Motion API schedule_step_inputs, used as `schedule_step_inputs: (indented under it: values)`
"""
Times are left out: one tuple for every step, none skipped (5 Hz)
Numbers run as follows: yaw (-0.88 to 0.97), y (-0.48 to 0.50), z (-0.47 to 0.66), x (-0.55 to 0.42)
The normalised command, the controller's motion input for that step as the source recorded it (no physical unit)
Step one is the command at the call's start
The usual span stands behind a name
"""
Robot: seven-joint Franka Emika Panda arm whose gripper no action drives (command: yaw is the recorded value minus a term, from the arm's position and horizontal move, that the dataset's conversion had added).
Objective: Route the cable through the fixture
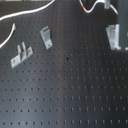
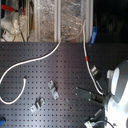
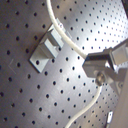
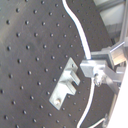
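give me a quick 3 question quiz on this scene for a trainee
1. True or false: the table is a plain wooden top.
2. What colour is the tape band on the cable? A blue, B red, C green.
3. How many upright prongs does the wider bracket have?
Key: 1 false, it is a black perforated board; 2 B; 3 two.

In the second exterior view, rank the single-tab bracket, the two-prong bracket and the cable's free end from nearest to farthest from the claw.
1. single-tab bracket, to the second exterior view's left of the claw.
2. two-prong bracket, farther left and lower.
3. cable's free end, farthest left, higher up.
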Motion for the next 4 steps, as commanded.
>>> schedule_step_inputs:
  values:
    - [0.00,-0.017,0.00,-0.006]
    - [0.20,-0.217,0.01,-0.232]
    - [0.24,-0.223,0.01,-0.287]
    - [0.00,-0.019,0.00,-0.005]
